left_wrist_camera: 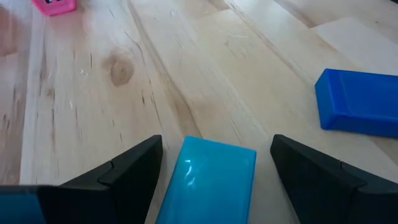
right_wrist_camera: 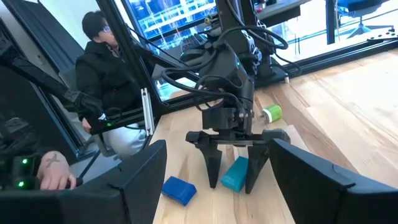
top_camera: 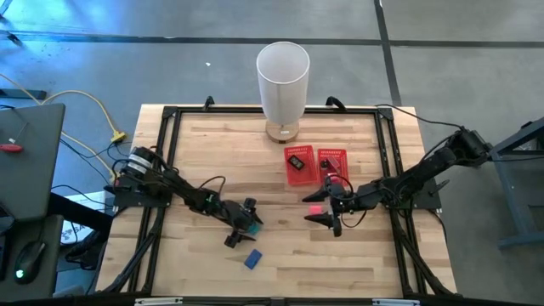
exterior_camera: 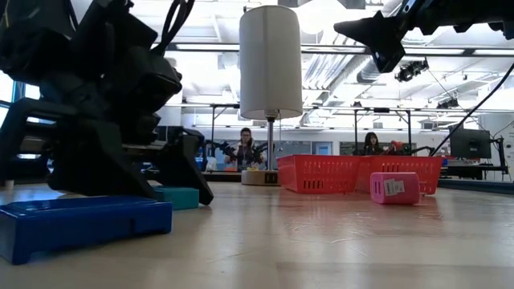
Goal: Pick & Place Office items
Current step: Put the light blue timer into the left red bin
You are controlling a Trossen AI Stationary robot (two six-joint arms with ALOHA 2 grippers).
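Fingers of the left gripper [left_wrist_camera: 214, 171] spread open astride a teal piece [left_wrist_camera: 208, 180] near the table's [top_camera: 280, 263] front edge, gripping nothing; right gripper [top_camera: 327, 211] open, empty.

The floor [top_camera: 102, 51] is grey concrete, crossed by dark seams at the top of the high view. A yellow cable [top_camera: 89, 106] runs across it at upper left. In the low view, ceiling light strips [exterior_camera: 201, 48] span the upper frame above distant desks. A seated person [right_wrist_camera: 102, 68] in a dark jacket occupies the upper left of the right wrist view, before bright windows [right_wrist_camera: 168, 25].
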